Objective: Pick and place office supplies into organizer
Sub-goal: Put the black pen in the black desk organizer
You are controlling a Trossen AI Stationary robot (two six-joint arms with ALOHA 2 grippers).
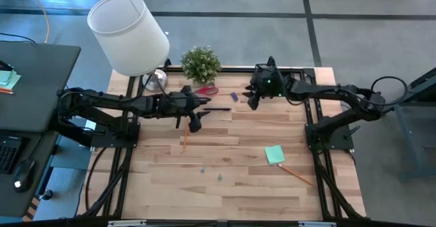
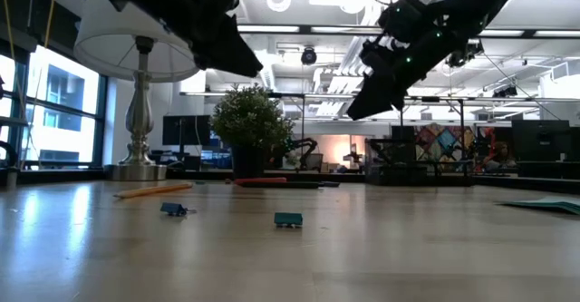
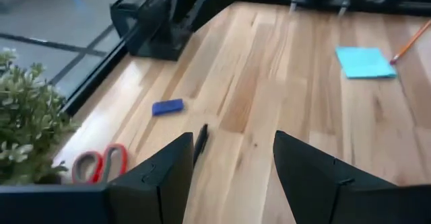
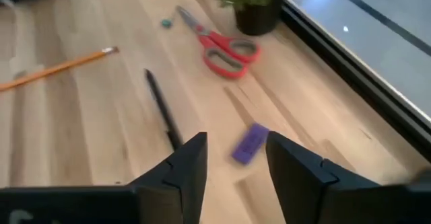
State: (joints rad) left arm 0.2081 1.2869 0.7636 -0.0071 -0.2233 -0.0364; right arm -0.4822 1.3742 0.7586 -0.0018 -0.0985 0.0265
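Observation:
Both grippers hang open above the far half of the table and touch nothing. My left gripper is over the dark pen. My right gripper hovers just right of the small purple piece, which lies flat ahead of its fingers. The red-handled scissors lie by the plant. One orange pencil lies near the left gripper, another by the mint-green sticky pad. The black organizer stands at the far edge, mostly hidden under the right arm in the high view.
A potted plant and a white-shaded lamp stand at the far edge. Two tiny pieces lie toward the near middle. The black arm mounts flank the table. Bare wood spreads across the near half.

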